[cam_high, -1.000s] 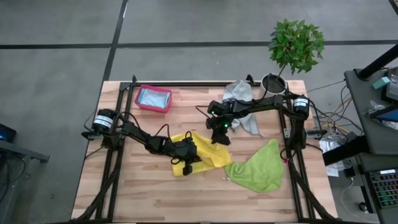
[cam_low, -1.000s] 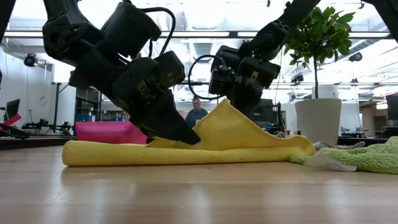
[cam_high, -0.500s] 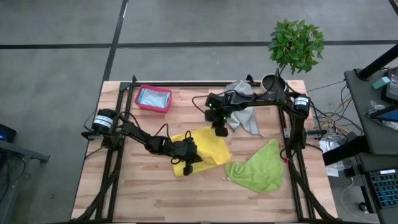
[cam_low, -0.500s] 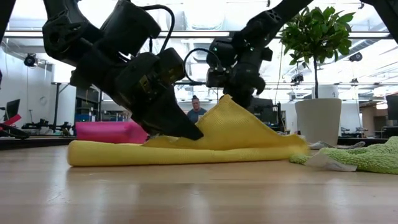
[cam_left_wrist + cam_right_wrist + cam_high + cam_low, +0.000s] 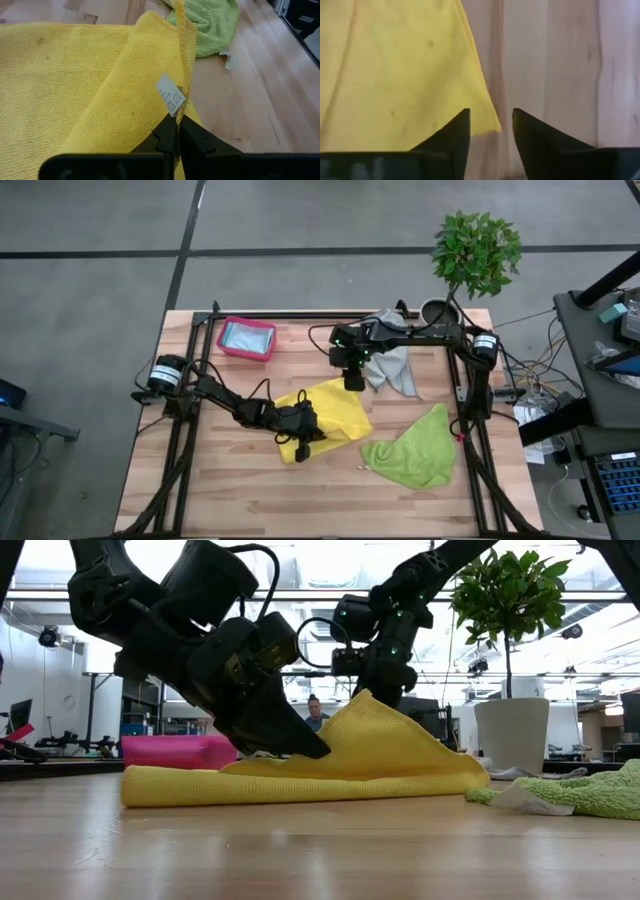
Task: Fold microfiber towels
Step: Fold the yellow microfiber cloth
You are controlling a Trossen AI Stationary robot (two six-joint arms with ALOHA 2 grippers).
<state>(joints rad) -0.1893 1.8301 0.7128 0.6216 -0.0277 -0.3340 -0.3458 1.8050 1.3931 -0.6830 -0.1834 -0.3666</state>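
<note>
A yellow microfiber towel [image 5: 330, 415] lies loosely folded on the table's middle; in the low view it humps up to a peak [image 5: 365, 698]. My left gripper [image 5: 300, 442] comes in from the left and is shut on the towel's near part. My right gripper [image 5: 353, 383] hangs open over the towel's far corner [image 5: 487, 122], one finger to each side of it in the right wrist view. A lime green towel [image 5: 410, 448] lies crumpled at the near right. A grey towel [image 5: 395, 365] lies at the far right. My left gripper pinches the yellow towel's hemmed edge [image 5: 183, 102] between its two shut fingers, right beside the white care tag [image 5: 170, 97]. The fingers slant down from the table's left. The hem runs on away from the fingertips, and the rest of the towel lies on the table. My right gripper stands just over the towel's peak; I cannot tell whether a fingertip touches it.
A pink bin [image 5: 225, 345] with a light blue cloth [image 5: 247, 337] in it stands at the far left. A potted plant [image 5: 440, 310] stands at the far right corner. Bare wood shows along the near edge [image 5: 300, 500].
My right gripper has risen and gone toward the table's far edge, tipping more steeply downward. The yellow towel's peak has stayed under it, and the towel's left and right ends have drawn in a little along the table.
</note>
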